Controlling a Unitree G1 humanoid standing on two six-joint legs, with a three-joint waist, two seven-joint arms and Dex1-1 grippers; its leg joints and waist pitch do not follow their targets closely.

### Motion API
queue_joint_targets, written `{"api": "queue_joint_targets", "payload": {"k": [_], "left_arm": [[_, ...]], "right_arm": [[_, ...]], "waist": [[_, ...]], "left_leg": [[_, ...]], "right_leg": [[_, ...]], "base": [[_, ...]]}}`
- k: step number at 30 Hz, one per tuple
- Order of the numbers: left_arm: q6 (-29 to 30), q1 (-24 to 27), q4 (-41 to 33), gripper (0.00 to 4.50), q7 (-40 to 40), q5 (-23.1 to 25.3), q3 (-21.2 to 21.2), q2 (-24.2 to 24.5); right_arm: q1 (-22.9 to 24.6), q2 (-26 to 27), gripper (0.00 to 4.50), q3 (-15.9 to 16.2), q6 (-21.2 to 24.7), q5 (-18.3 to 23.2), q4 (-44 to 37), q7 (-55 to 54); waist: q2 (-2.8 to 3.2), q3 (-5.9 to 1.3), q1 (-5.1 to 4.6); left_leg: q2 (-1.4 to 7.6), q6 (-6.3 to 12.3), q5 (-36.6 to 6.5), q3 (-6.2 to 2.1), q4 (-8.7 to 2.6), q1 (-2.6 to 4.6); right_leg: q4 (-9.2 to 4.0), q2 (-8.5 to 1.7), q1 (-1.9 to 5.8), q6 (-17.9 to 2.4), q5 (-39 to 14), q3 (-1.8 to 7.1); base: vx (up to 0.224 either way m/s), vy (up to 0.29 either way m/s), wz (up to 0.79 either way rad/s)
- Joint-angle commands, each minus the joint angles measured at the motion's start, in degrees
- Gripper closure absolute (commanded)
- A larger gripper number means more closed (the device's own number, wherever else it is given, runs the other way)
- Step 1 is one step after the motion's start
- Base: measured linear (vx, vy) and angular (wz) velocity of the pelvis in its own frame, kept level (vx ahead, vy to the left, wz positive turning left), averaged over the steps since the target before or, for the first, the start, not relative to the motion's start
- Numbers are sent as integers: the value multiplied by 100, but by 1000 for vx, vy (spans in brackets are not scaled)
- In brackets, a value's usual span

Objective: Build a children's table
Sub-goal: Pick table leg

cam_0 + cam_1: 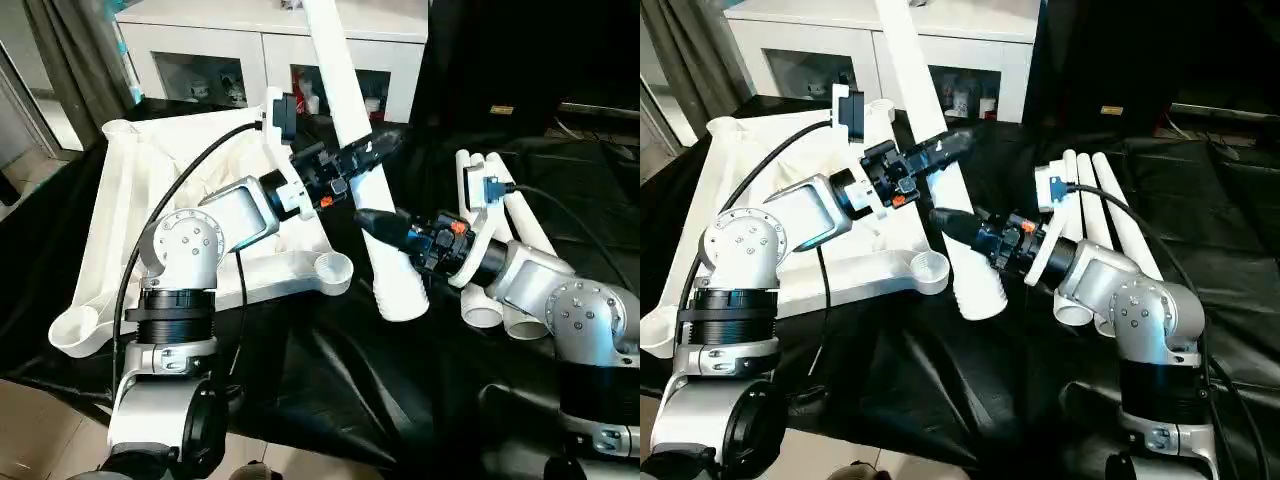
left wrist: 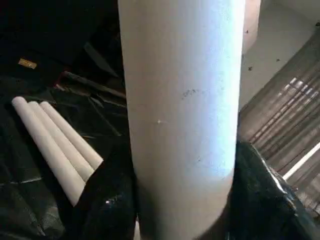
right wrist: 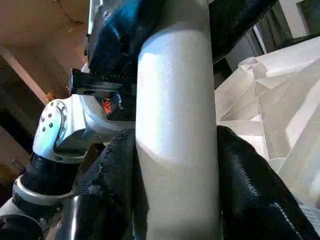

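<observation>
Held leg: a long white table leg [image 1: 352,120] slants up over the black-covered work surface [image 1: 330,390], its flared lower end [image 1: 403,298] close to the cloth and its top running out past the picture's upper edge.
Left gripper: the left gripper [image 1: 372,148] grips the leg partway up, a black finger [image 2: 107,200] pressed to either side of the tube.
Right gripper: the right gripper [image 1: 385,226] pinches the same leg lower down, just above the flared end; its fingers [image 3: 252,190] hug both sides of the tube.
Tabletop: the white tabletop [image 1: 130,210] lies ribbed side up on the robot's left, with a round corner socket [image 1: 334,270] just beside the leg's lower end.
Spare legs: three more white legs [image 1: 1110,215] lie side by side on the cloth at the robot's right, behind the right forearm.
Background: a white cabinet [image 1: 240,50] with glass doors stands behind the work surface.
</observation>
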Motion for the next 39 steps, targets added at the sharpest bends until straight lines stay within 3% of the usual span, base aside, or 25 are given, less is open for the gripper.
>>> {"api": "queue_joint_targets", "payload": {"k": [1, 3, 5, 6, 7, 14, 16, 18, 19, 23, 26, 28, 32, 33, 37, 38, 39], "left_arm": [[99, 62, -225, 257, -16, -36, -129, 51], [132, 112, -302, 261, 6, -38, -147, 76], [153, 151, -352, 262, 9, -39, -161, 94], [168, 212, -420, 262, 3, -14, -203, 129], [170, 220, -430, 262, -4, -12, -210, 136], [56, 219, -566, 264, 14, 131, -327, 165], [-130, 219, -621, 264, 104, 398, -503, 199], [-191, 224, -649, 264, 127, 491, -579, 223], [-330, 165, -734, 264, 315, 775, -762, 276], [-414, 19, -855, 265, 655, 1165, -994, 340], [-470, -60, -929, 265, 847, 1424, -1188, 383], [-558, -108, -969, 265, 986, 1733, -1390, 475], [-533, -131, -1009, 265, 1084, 1930, -1511, 564], [-502, -121, -1047, 265, 1140, 2012, -1560, 597], [-387, -91, -1142, 265, 1202, 1990, -1551, 569], [-364, -88, -1158, 265, 1218, 2002, -1557, 572], [-323, -77, -1175, 265, 1237, 2011, -1550, 584]], "right_arm": [[-7, -29, 267, 57, -62, 20, -66, -34], [-23, -21, 267, 89, -70, 23, -44, -28], [-35, -10, 267, 115, -87, 10, -22, -27], [-42, 5, 267, 158, -129, -24, 3, -27], [-42, 7, 267, 163, -135, -28, 3, -31], [21, -25, 267, 218, -165, -53, -108, -96], [29, -62, 197, 322, -279, -203, -89, -137], [28, -69, 191, 363, -329, -268, -75, -170], [11, -84, 191, 518, -362, -407, -105, -238], [-89, -76, 153, 815, -517, -828, -119, -558], [-162, -107, 152, 1098, -581, -1169, -74, -812], [-206, -126, 152, 1384, -539, -1497, -30, -1065], [-250, -19, 152, 1460, -512, -1631, 46, -1283], [-295, 76, 180, 1446, -495, -1684, 173, -1427], [-340, 147, 192, 1475, -563, -1781, 361, -1517], [-350, 157, 216, 1482, -577, -1794, 391, -1521], [-365, 166, 223, 1492, -616, -1798, 425, -1487]], "waist": [[-51, -486, 38], [-11, -484, 42], [-27, -486, 39], [75, -488, 46], [17, -486, 29], [-9, -488, 29], [3, -488, 30], [-4, -484, 24], [-11, -482, 12], [1, -485, 10], [34, -483, -20], [26, -480, -21], [47, -484, -21], [43, -484, -20], [56, -489, -23], [26, -491, -24], [40, -488, -18]], "left_leg": [[226, 198, -427, -63, -319, 40], [226, 187, -438, -68, -316, 41], [226, 182, -436, -66, -318, 41], [238, 155, -475, -83, -315, 48], [233, 151, -502, -76, -321, 41], [234, 132, -510, -70, -325, 52], [236, 146, -464, -71, -324, 45], [243, 130, -469, -78, -333, 46], [242, 123, -482, -72, -333, 44], [227, 76, -467, -69, -321, 39], [223, 14, -510, -83, -322, 49], [231, -19, -536, -92, -333, 48], [230, -36, -546, -86, -322, 46], [218, -30, -583, -81, -319, 49], [227, -39, -578, -89, -320, 45], [230, -34, -563, -87, -322, 43], [231, -27, -559, -86, -320, 46]], "right_leg": [[-465, -461, 392, -1064, -727, 275], [-471, -465, 383, -1042, -797, 273], [-473, -458, 384, -1021, -775, 276], [-465, -462, 368, -1030, -778, 272], [-473, -452, 381, -1033, -718, 272], [-469, -454, 381, -1021, -773, 278], [-463, -453, 380, -1005, -719, 280], [-471, -454, 378, -959, -778, 281], [-477, -447, 376, -920, -812, 284], [-477, -451, 383, -871, -817, 287], [-476, -433, 370, -846, -811, 280], [-477, -427, 369, -847, -832, 282], [-449, -432, 364, -925, -643, 291], [-454, -430, 373, -929, -649, 288], [-434, -438, 380, -1003, -543, 286], [-433, -438, 384, -1011, -509, 287], [-427, -436, 375, -1028, -483, 289]], "base": [[0, 0, 0], [0, 0, 0], [0, 0, 0], [0, 0, 0], [0, 0, 0], [0, 0, 0], [0, 0, 0], [0, 0, 0], [0, 0, 0], [0, 0, 0], [0, 0, 0], [0, 0, 0], [0, 0, 0], [0, 0, 0], [0, 0, 0], [0, 0, 0], [0, 0, 0]]}}
